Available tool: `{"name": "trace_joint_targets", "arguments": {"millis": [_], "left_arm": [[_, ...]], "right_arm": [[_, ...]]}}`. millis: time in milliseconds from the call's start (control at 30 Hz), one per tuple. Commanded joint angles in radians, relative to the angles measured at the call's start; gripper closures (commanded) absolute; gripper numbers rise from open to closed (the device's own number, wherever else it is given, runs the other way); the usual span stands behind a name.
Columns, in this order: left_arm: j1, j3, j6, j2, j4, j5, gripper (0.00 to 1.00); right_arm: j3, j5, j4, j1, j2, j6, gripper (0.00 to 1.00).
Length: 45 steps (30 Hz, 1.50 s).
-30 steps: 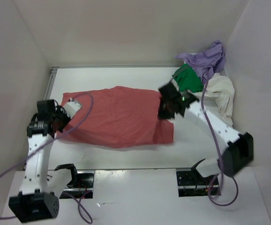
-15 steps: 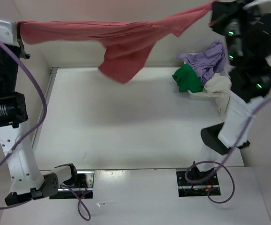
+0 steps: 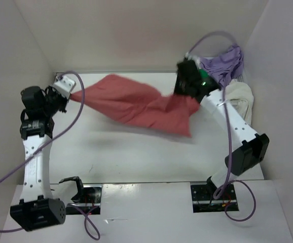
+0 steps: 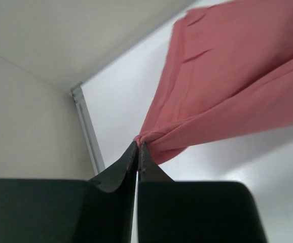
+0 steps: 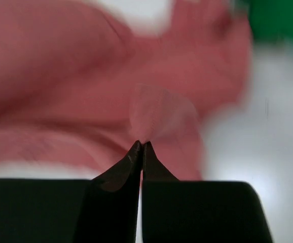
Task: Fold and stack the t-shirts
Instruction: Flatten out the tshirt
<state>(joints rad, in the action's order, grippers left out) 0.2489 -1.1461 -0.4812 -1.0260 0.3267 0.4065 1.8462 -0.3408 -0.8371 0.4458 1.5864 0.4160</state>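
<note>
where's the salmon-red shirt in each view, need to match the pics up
top external: salmon-red shirt strung across the middle, between left gripper and right gripper
left wrist: shirt upper right, a corner pinched at the shut tips
right wrist: shirt blurred, filling upper left and centre
shared landmark: white table beneath it

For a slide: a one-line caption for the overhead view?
The left gripper and right gripper pinch opposite ends of the salmon-red t-shirt, stretched above the table.

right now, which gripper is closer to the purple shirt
Right. The right gripper sits beside the purple shirt; the left gripper is across the table, holding the far end of the salmon-red shirt.
</note>
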Motion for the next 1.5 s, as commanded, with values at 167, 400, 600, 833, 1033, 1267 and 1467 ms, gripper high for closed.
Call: {"name": "trace_joint_targets", "arguments": {"millis": [167,400,600,833,1033,1267,1467], "left_arm": [[0.007,0.184,-0.445,0.201,0.343,-0.050,1.00],[0.007,0.304,-0.553,0.210,0.518,-0.175,1.00],[0.016,0.313,-0.504,0.198,0.520,-0.173,1.00],[0.016,0.290,-0.520,0.185,0.584,-0.211,1.00],[0.016,0.365,-0.563,0.204,0.667,-0.250,1.00],[0.016,0.398,-0.600,0.204,0.678,-0.299,1.00],[0.016,0.379,-0.632,0.224,0.722,-0.336,1.00]], "right_arm": [[-0.786,0.190,0.058,0.074,-0.514,0.332,1.00],[-1.027,0.302,0.039,0.232,-0.689,0.564,1.00],[-0.997,0.266,0.016,0.239,-0.672,0.525,1.00],[-0.944,0.316,-0.022,0.241,-0.572,0.510,1.00],[-1.048,0.365,-0.138,0.251,-0.782,0.601,1.00],[-1.110,0.427,-0.158,0.318,-0.813,0.675,1.00],[-1.110,0.404,-0.218,0.402,-0.904,0.794,1.00]]}}
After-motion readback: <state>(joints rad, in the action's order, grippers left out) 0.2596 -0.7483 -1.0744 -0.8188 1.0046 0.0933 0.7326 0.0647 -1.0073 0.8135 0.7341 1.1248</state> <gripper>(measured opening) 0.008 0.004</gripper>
